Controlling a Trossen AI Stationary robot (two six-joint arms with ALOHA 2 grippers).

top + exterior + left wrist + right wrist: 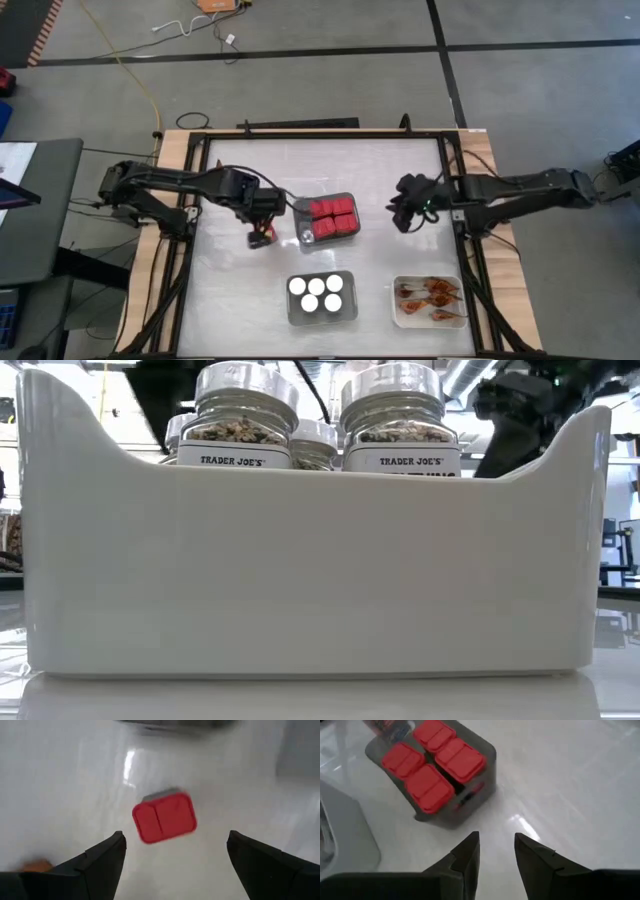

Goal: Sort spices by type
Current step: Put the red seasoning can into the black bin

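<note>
nearest, open white table [240, 290] lies around the left gripper [175, 852], its fingers spread wide over a loose red container [164, 817] beside the grey tray [347, 200] of red containers. farther right, the right gripper [496, 851] hovers empty, fingers slightly parted. jars [316, 293] and packets [430, 297] fill the front trays.

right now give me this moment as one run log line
left claw: open over loose red box | right claw: empty, apart from grey tray of red boxes | jars, packets: in trays
</note>
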